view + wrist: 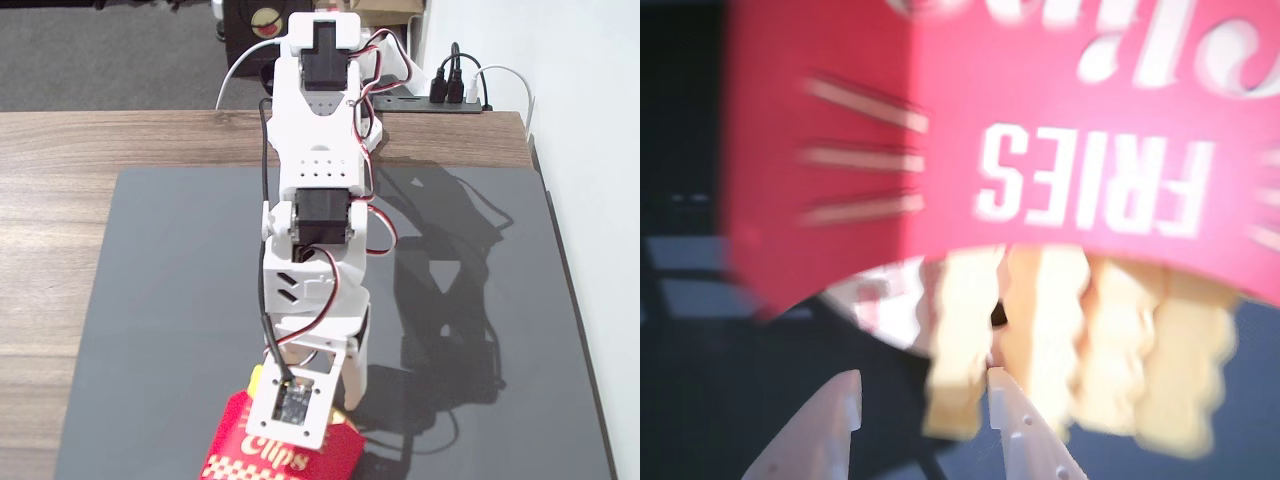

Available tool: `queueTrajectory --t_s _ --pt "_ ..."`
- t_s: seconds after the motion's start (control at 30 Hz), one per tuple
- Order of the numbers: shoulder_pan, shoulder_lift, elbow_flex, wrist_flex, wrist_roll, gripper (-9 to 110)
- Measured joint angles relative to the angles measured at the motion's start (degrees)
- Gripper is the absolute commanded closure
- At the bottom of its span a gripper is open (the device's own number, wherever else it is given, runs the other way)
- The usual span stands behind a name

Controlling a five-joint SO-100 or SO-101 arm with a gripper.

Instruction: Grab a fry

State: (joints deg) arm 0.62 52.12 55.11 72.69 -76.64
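At the red carton's open end — the hand (923, 395) gapes open, one fry (960, 350) between its fingertips.

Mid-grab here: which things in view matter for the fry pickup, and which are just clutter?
Job: fries sticking out of the red carton; open pincer with tips flanking one fry.

Clutter: power strip, white cable, dark mat.

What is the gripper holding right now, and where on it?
Nothing yet. The gripper is open, its fingertips either side of one fry's free end sticking out of the red carton.
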Motion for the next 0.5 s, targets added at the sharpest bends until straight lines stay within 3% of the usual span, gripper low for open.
queueTrajectory --t_s 0.3,0.4,0.5 --pt "0.0 -0.26 -0.26 0.0 0.0 86" --pt "0.0 -0.53 -0.35 0.0 0.0 99" --pt "0.0 -0.62 -0.53 0.0 0.0 101"
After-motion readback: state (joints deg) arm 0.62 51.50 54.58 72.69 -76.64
